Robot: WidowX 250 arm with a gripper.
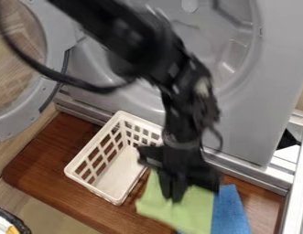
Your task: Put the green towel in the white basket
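Black against pale green cloth, the pincer (174, 199) points downward over the upper part of the green towel (190, 215). It is closed, but whether it is holding any of the cloth cannot be told, nor whether it touches the cloth at all. The green towel is outside the white basket (91, 187), over the brown wooden board (40, 167), just to the basket's right in the view. Along its right edge it meets a blue cloth (231, 212), and a bit of that blue also peeks out by its lower left edge.

The basket stands upright on the board, its sides an open lattice around a solid floor. The black arm (138, 50) slants in from the top edge, a dark cable (67, 80) looping at its left. Behind stands a grey machine (254, 119) with a round opening, its round door (54, 32) swung open at the left.
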